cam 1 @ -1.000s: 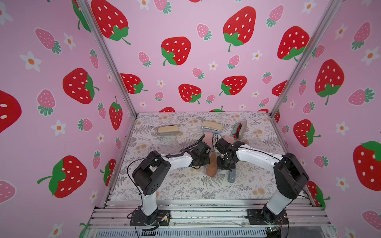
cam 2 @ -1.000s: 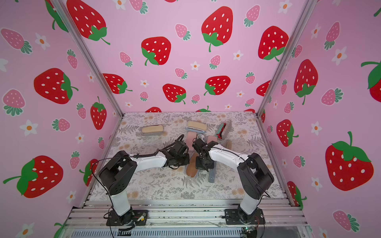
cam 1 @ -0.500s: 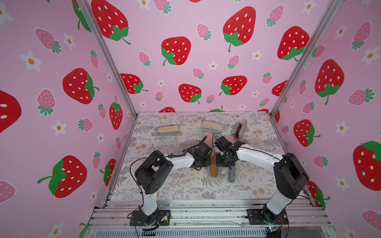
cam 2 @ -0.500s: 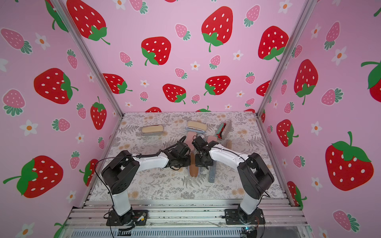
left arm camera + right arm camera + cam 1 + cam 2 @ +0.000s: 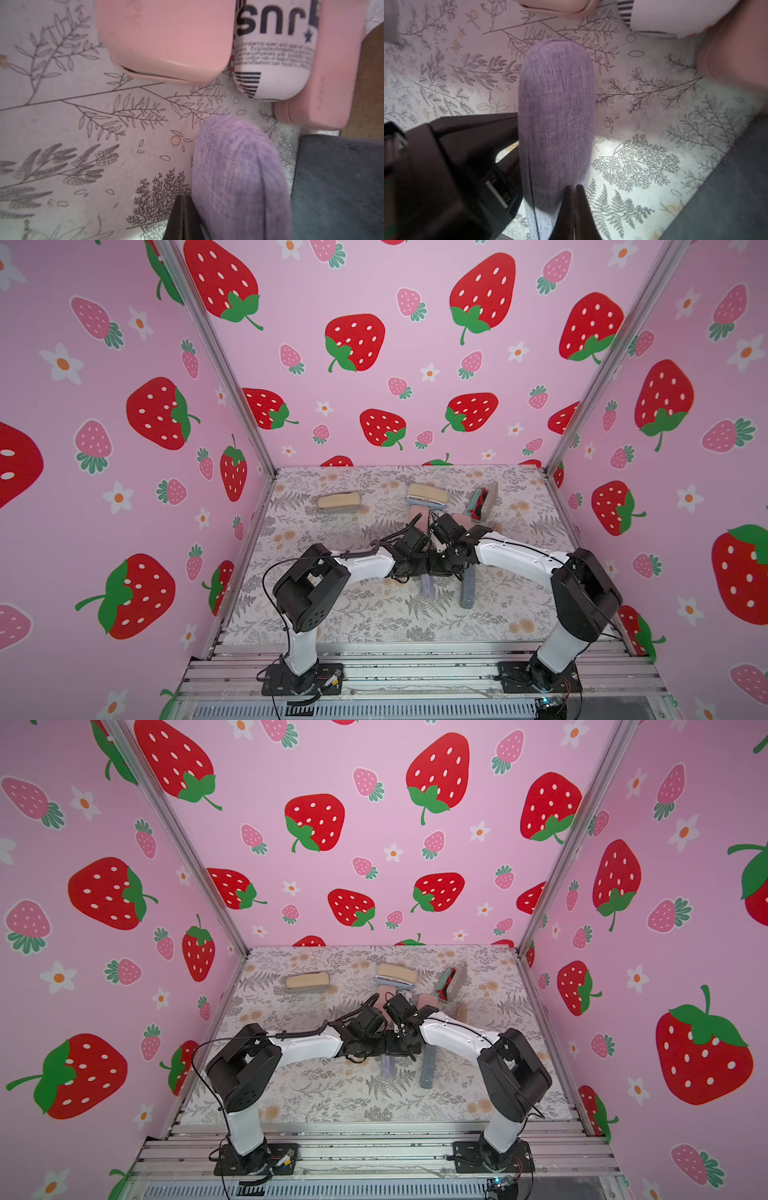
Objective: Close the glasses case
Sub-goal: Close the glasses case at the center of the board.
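Glasses case (image 5: 427, 587) touched at frame centre
The left gripper (image 5: 182, 209) and right gripper (image 5: 574, 195) are set against it, fingers closed together, nothing gripped.

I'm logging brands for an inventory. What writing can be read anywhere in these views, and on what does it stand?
"snr": large dark letters, cut off at the picture's edge, on the white printed object.
Small print under it: only "cotton" and "can found in" readable; rest blurred.
Embossed mark on the narrow pink case: too faint to read.
Embossed mark on the larger pink case: too faint to read.
Elsewhere: none.
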Controlling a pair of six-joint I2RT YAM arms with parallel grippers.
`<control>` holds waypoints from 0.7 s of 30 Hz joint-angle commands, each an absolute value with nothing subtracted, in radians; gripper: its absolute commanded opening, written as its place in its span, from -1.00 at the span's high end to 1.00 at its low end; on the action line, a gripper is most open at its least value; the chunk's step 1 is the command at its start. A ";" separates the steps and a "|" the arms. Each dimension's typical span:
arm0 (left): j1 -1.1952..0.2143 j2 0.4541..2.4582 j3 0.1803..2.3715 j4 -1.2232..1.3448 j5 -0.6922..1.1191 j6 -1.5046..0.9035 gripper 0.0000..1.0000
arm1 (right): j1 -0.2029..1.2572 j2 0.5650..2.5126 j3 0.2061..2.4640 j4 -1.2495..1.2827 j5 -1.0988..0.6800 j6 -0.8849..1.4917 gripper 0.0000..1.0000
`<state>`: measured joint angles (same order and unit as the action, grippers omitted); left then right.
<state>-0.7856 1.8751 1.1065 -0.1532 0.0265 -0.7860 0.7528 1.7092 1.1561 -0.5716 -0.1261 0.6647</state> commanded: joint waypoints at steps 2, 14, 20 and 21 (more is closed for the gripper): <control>-0.798 1.847 1.123 -0.100 0.030 -0.811 1.00 | 0.773 1.681 1.172 -0.565 -0.127 0.665 0.89; -0.745 1.754 1.051 -0.114 0.012 -0.816 1.00 | 0.764 1.609 1.268 -0.778 0.137 0.663 0.64; -0.709 1.731 1.056 -0.142 0.021 -0.808 0.96 | 0.713 1.603 1.381 -0.880 0.241 0.639 0.19; -0.703 1.727 1.058 -0.147 0.025 -0.807 0.95 | 0.696 1.609 1.407 -0.894 0.252 0.631 0.02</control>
